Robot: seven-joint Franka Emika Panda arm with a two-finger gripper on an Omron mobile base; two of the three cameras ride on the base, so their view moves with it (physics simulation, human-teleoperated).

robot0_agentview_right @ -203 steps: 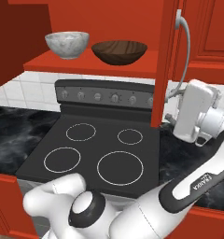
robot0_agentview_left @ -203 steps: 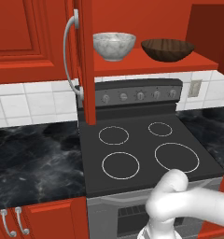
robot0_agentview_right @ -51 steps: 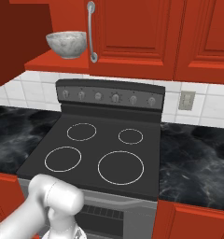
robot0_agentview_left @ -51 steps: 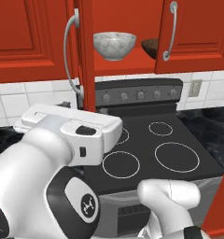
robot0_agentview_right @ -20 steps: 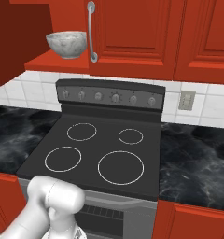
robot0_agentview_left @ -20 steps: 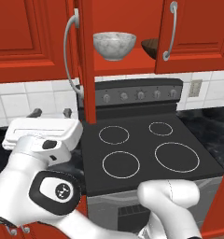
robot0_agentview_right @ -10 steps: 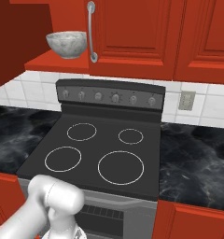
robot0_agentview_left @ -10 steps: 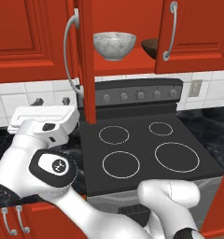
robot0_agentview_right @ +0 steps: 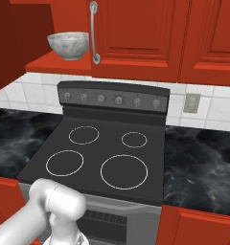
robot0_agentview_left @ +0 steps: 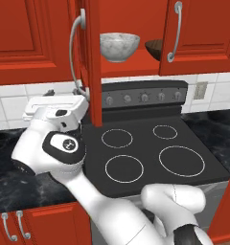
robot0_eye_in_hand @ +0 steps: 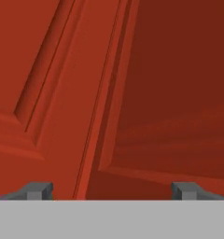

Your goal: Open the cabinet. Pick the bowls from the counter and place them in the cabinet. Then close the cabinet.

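Red cabinet (robot0_agentview_left: 93, 52) doors are seen above the stove (robot0_agentview_right: 107, 153), the left swung out, the right shut; on its shelf sit the grey bowl (robot0_agentview_left: 119, 46) and the half-hidden brown bowl (robot0_agentview_left: 155, 49). Over the counter (robot0_agentview_left: 21, 184) at left the arm is bent, its gripper (robot0_eye_in_hand: 111, 190) raised toward red panelling, jaws wide apart and empty.
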